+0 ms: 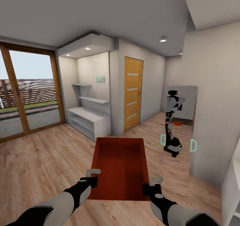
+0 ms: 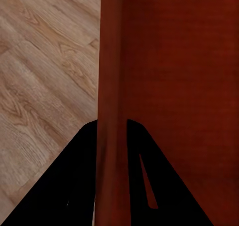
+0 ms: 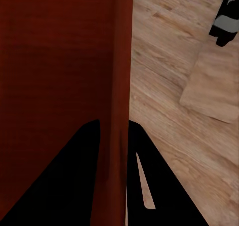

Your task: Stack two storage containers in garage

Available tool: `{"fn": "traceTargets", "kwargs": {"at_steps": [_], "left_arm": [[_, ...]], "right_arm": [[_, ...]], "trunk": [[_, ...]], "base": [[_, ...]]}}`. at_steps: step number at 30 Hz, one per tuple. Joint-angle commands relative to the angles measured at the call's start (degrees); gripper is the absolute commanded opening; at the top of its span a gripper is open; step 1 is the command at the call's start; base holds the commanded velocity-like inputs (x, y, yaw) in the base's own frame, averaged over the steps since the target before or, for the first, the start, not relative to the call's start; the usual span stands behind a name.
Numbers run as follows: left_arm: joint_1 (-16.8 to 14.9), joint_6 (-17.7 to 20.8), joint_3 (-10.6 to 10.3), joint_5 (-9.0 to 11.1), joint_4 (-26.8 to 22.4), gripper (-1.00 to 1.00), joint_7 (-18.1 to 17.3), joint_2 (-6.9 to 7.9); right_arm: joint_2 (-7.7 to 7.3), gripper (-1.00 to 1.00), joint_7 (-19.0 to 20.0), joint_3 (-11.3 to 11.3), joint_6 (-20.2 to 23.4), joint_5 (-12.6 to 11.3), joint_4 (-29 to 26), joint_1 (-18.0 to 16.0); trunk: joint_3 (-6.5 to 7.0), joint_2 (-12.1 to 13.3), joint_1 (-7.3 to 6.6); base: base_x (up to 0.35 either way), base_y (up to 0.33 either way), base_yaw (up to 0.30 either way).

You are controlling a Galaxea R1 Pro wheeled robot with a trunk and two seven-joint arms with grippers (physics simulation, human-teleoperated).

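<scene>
I hold one orange-red storage container (image 1: 120,166) low in front of me, over the light wood plank floor (image 1: 43,162). My left gripper (image 1: 93,181) is shut on its left wall near the close corner. My right gripper (image 1: 150,186) is shut on its right wall. In the left wrist view the thin red wall (image 2: 112,76) runs between the black fingers (image 2: 69,186) of the left gripper (image 2: 112,136). The right wrist view shows the same: the wall (image 3: 119,76) is pinched by the right gripper (image 3: 115,136). The bin is empty. The second container is out of view.
A tall mirror (image 1: 181,159) on the right wall reflects my own body. A wooden door (image 1: 133,93) stands shut ahead, with a hallway opening to its right. White shelves (image 1: 88,119) fill the alcove to the left, beside a glass sliding door (image 1: 26,96). A white cabinet edge (image 1: 233,186) is close on the right.
</scene>
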Motion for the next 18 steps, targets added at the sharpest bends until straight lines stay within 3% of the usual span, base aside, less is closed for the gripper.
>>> {"fn": "traceTargets", "kwargs": {"at_steps": [1, 18], "left_arm": [[0.0, 0.2, 2.6, 0.0, 0.1, -1.00, 0.6, 3.03], [0.0, 0.3, 2.6, 0.0, 0.1, -1.00, 0.6, 3.03]], "right_arm": [[-0.16, -1.00, -0.3, -0.3, -5.7, -0.9, 0.0, 0.0], [-0.11, -1.00, -0.3, -0.3, -5.7, -0.9, 0.0, 0.0]], "trunk": [[-0.02, 0.0, 0.05], [-0.02, 0.0, 0.05]], "base": [[0.322, 0.000, 0.003], [0.322, 0.000, 0.000]]}}
